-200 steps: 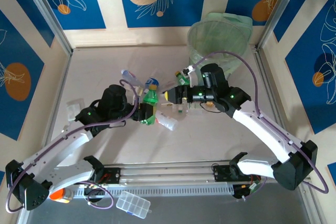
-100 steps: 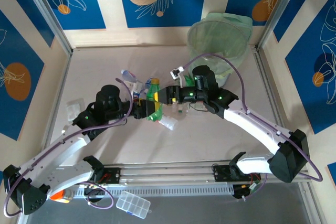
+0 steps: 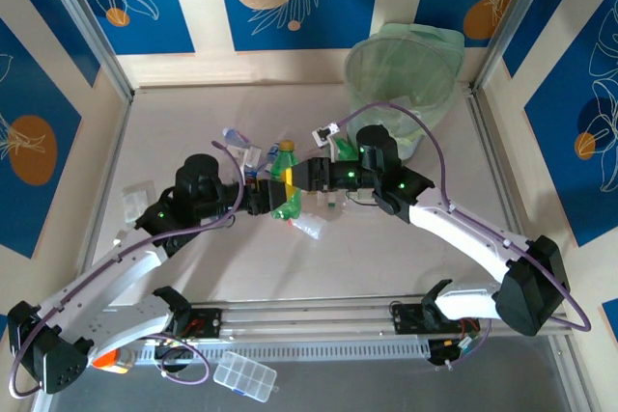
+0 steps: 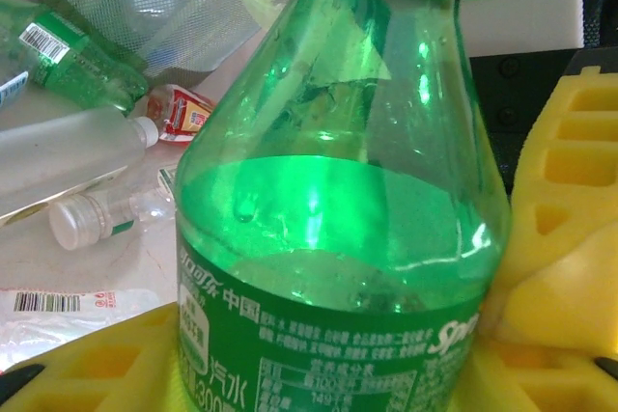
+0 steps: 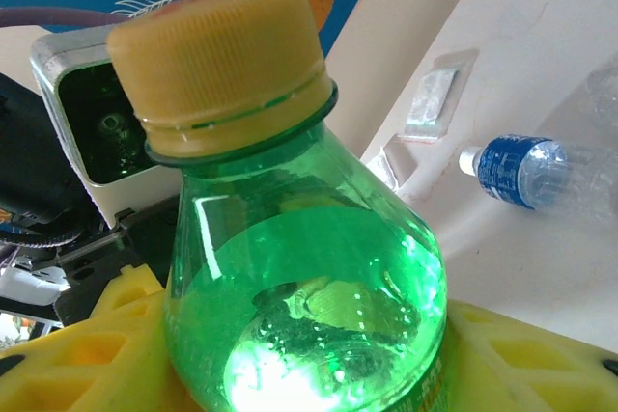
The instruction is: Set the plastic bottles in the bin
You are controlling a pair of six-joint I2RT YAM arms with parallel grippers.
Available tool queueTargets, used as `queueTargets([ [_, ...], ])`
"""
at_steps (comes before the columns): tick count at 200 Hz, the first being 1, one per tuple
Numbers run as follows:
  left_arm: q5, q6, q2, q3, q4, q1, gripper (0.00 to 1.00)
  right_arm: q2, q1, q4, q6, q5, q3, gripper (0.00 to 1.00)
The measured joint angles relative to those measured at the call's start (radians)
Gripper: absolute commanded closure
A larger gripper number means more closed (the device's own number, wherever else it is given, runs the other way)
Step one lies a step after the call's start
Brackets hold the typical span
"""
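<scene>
Yellow pads of the left gripper (image 3: 262,203) press either side of the labelled lower body of a green Sprite bottle (image 3: 284,186), so that gripper is closed on it from the left. The left wrist view confirms it: the bottle's belly (image 4: 338,238) sits squarely between the pads. Loose clear bottles (image 4: 68,156) lie on the table behind.

The bottle's long axis runs from near to far in the top view, with the yellow cap (image 3: 286,148) at the far end. Whether the bottle stands upright or leans is hard to tell.

From the right, the right gripper (image 3: 307,175) closes on the same bottle higher up, its pads flanking the shoulder just under the cap (image 5: 227,55). Both arms therefore hold one bottle, well clear of the bin.

The bin (image 3: 436,94) stands at the far right, well apart from the bottle and beyond the right arm's elbow. The right arm is the nearer one, so it is probably the one to carry the bottle there, once the left lets go.
</scene>
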State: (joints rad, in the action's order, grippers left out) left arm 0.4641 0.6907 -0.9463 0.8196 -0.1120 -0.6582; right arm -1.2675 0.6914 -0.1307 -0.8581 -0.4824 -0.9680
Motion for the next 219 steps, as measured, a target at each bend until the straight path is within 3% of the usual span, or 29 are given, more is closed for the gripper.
queueTargets([
  [63, 0.022, 0.002, 0.008, -0.019, 0.028, 0.000, 0.21, 0.007, 0.002, 0.004, -0.005, 0.003, 0.002, 0.47],
  [119, 0.014, -0.048, 0.100, -0.008, -0.026, 0.000, 0.15, 0.083, -0.049, 0.156, 0.072, 0.053, -0.035, 0.52],
  [144, -0.068, -0.126, 0.138, 0.063, -0.153, 0.000, 0.15, 0.099, -0.106, 0.318, 0.158, 0.127, -0.172, 0.53],
  [175, -0.259, -0.214, 0.173, 0.184, -0.328, 0.000, 0.17, 0.090, -0.241, 0.509, 0.259, 0.256, -0.406, 0.52],
  [219, -0.391, -0.256, 0.184, 0.204, -0.456, 0.000, 0.17, -0.084, -0.431, 0.710, 0.386, 0.452, -0.773, 0.52],
])
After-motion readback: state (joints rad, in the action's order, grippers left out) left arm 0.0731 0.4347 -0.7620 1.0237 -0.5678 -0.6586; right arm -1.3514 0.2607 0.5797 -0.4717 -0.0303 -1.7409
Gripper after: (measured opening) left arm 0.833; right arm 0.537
